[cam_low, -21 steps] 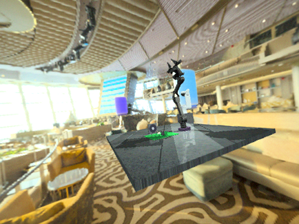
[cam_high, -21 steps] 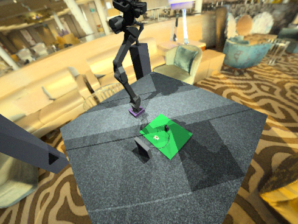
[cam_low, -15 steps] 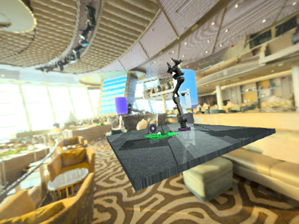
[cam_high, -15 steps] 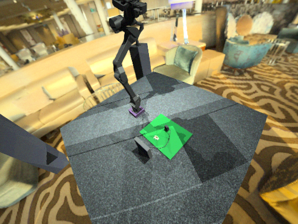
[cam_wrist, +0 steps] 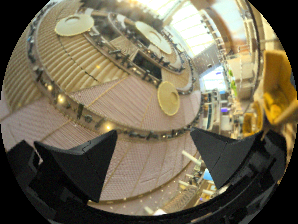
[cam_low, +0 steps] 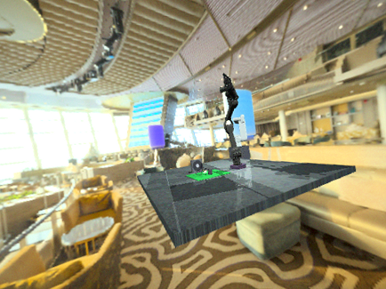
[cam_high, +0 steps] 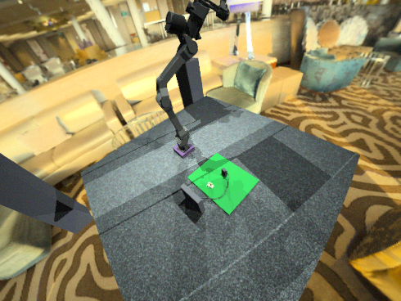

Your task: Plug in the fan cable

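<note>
The green board lies flat on the table. A small white part, seemingly the fan header, stands on it. The dark fan stands upright beside the board. Its thin cable curves over the board to a small dark block, seemingly the plug, which stands apart from the white part. The pins are too small to make out. My gripper is wide open and empty, raised high above the table and far from plug and board.
The arm's purple base stands on the grey table behind the board. A dark post rises behind the table's back corner. Another dark beam is at the left. Sofas and chairs surround the table.
</note>
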### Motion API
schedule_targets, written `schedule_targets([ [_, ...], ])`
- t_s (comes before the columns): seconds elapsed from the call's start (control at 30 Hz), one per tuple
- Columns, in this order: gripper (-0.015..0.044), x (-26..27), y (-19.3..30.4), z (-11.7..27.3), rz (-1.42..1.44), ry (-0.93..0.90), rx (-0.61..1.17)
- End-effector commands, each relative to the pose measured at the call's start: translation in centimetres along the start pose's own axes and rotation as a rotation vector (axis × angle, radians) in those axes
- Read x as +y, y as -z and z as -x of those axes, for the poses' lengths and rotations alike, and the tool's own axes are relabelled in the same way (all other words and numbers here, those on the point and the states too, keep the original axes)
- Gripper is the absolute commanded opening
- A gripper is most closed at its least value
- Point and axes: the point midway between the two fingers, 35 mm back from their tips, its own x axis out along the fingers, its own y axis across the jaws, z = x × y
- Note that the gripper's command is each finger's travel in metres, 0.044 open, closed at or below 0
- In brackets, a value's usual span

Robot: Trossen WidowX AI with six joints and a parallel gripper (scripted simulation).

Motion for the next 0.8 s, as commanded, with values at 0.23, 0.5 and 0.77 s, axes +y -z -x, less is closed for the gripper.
schedule_targets([
  [0.23,0.0440,-13.4,-0.8,0.2,1.047,0.293,0.235],
  [0.5,0.0440,-20.2,-4.2,1.6,1.559,0.447,0.444],
  [0.77,0.0440,-26.1,-9.1,4.1,2.011,0.589,0.753],
])
